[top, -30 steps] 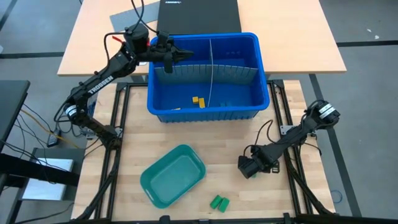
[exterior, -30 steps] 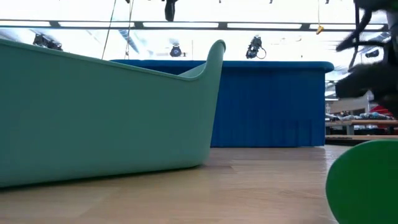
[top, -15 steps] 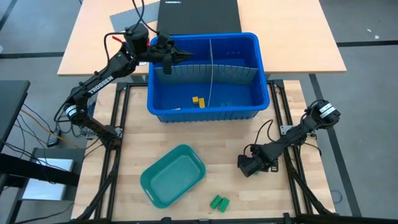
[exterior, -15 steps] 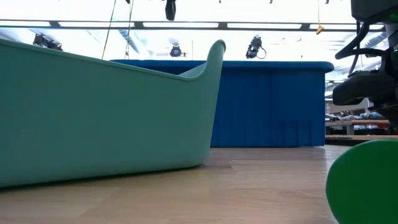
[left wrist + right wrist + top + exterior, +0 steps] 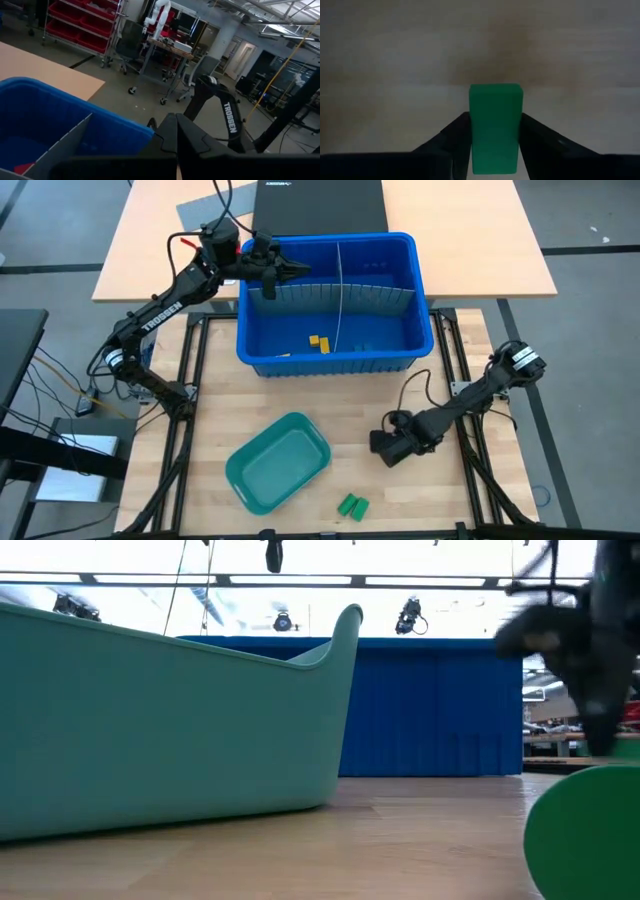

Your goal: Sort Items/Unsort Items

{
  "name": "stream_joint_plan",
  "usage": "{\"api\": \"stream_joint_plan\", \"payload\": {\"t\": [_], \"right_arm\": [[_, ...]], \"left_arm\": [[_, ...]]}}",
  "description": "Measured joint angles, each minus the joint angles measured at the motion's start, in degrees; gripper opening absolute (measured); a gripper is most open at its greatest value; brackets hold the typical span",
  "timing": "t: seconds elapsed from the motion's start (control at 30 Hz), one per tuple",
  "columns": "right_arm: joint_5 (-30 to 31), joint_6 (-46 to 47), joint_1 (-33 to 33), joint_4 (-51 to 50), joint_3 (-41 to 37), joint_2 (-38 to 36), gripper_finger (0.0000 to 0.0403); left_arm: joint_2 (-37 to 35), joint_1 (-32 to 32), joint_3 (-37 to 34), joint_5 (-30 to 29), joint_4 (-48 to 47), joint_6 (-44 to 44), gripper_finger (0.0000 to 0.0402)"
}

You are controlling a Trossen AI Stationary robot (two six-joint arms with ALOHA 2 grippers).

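The right gripper (image 5: pixel 495 131) grips a green block (image 5: pixel 495 127) between its jaws; next, carry it to the blue bin (image 5: pixel 335 355). The left gripper (image 5: pixel 292 267) waits closed over the bin.

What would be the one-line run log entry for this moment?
right gripper: shut on green block, over table | left gripper: shut, over blue bin | teal tray: empty

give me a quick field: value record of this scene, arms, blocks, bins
left gripper: shut, empty, over the blue bin's back left part
right gripper: low over the table, fingers against both sides of a green block
blue bin: grey divider inside, yellow blocks on its floor
teal tray: on the table, looks empty
green blocks on table: two, beside the tray, apart from it
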Motion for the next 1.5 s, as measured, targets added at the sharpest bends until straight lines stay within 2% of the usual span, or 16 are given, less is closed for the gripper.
{"api": "stream_joint_plan", "payload": {"t": [0.1,0.23,0.5,0.63,0.73,0.83,0.9,1.1,1.23,1.37,1.5], "right_arm": [[3.7,-6.4,-1.5,-0.3,5.3,0.0,0.0146],[9.1,-16.1,-4.8,-5.3,14.6,-0.1,0.0125],[22.1,-42.7,-15.6,-17.6,38.9,-0.2,0.0125],[28.2,-60.1,-24.4,-15.1,48.8,-0.3,0.0126],[28.7,-73.9,-33.1,-6.5,52.4,-0.3,0.0126],[26.3,-85.7,-42.3,5.6,53.0,-0.3,0.0126],[22.8,-90.4,-48.5,12.7,53.1,0.3,0.0126],[7.1,-92.7,-63.5,25.3,53.1,5.8,0.0126],[-1.9,-90.5,-68.3,30.9,53.1,12.2,0.0126],[-3.2,-88.6,-70.2,33.1,53.0,17.8,0.0143],[-5.8,-87.0,-70.7,33.2,53.0,20.4,0.0189]], "left_arm": [[0.0,0.0,0.0,0.0,0.1,0.0,0.0001],[0.0,0.0,0.0,0.0,0.4,0.1,0.0001],[0.0,0.0,0.0,0.0,2.1,1.4,0.0001],[0.0,0.0,0.0,0.0,2.6,1.3,0.0001],[0.0,0.0,0.0,0.0,2.8,1.3,0.0001],[0.0,0.4,0.0,0.0,4.2,1.0,0.0001],[0.0,1.1,0.0,0.0,6.0,-1.0,0.0001],[0.0,3.2,0.0,0.0,12.3,-6.7,0.0001],[0.0,3.6,0.0,-0.1,14.3,-7.7,0.0001],[0.0,3.6,0.0,-0.2,15.0,-7.7,0.0001],[0.0,3.4,0.0,-0.2,15.0,-8.1,0.0001]]}}
